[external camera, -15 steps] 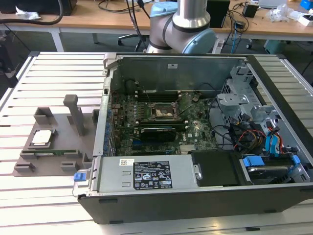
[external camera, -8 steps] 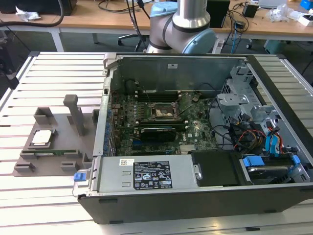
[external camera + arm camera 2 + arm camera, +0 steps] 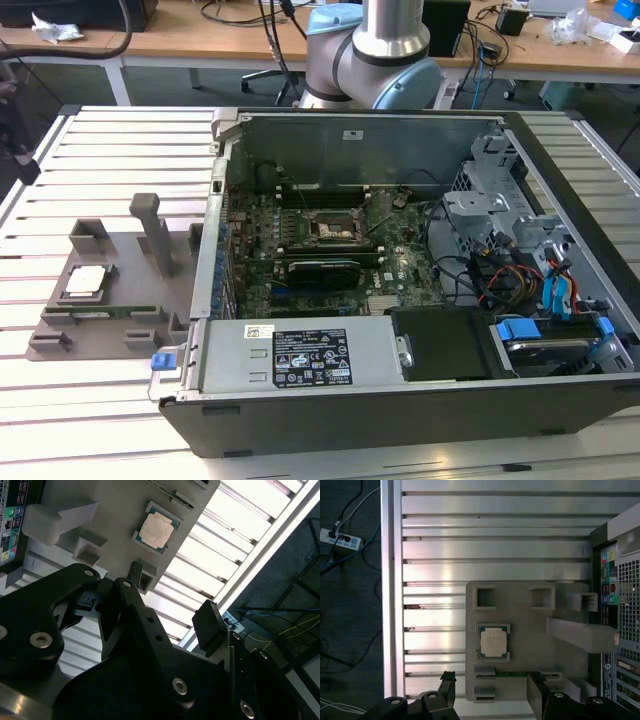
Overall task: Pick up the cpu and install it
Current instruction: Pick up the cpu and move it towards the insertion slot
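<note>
So, the cpu [image 3: 83, 282] is sitting in its square pocket on the grey plastic fixture [image 3: 120, 255]. That fixture is lying on the slatted aluminium table [image 3: 110, 140], on the exterior view's left of the open computer case [image 3: 400, 420].

The exterior view is also giving you the case's insides: a green motherboard [image 3: 400, 270] with the black-framed socket [image 3: 335, 230] near its middle, and a silver power supply [image 3: 300, 355] wearing a black label whose print I'm not making out. Blue drive latches [image 3: 515, 330] and a tangle of cables [image 3: 500, 280] are sitting further toward the exterior view's right. The arm [image 3: 370, 45] is standing behind the case with its grey-and-blue joint.

In the first wrist view the gripper [image 3: 492, 687] is hanging with its black fingers [image 3: 447, 682] spread wide, holding nothing. The cpu [image 3: 493, 643] is lying near them, untouched, its matte silver lid catching the light inside a dark green rim. A thin memory stick [image 3: 517, 673] is sitting in a slot just beside it.

The second wrist view is showing the cpu [image 3: 156, 530] from a slant, past the gripper's [image 3: 172, 600] bolted black linkage.
</note>
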`<state>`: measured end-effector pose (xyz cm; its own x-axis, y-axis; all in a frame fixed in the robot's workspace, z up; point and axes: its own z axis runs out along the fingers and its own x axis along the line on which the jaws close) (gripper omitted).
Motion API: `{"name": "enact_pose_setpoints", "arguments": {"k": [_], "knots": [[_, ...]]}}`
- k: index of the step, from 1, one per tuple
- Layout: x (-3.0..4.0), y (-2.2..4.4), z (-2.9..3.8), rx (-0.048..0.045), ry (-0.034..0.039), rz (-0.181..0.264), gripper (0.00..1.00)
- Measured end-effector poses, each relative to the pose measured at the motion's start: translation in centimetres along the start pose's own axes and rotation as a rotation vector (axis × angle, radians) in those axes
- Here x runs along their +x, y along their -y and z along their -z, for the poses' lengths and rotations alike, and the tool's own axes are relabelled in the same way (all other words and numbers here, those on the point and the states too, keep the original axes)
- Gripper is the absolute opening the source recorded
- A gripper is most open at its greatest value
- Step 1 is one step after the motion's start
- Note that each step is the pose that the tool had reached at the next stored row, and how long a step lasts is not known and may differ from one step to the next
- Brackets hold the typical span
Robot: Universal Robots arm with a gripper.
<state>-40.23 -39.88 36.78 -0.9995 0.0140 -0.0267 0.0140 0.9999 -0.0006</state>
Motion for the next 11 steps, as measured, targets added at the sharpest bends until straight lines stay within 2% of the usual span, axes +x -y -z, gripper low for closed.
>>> {"name": "enact_pose_setpoints", "arguments": {"k": [11], "knots": [[0.01,0.00,-0.49,0.0000,-0.0001,0.000,0.68]]}}
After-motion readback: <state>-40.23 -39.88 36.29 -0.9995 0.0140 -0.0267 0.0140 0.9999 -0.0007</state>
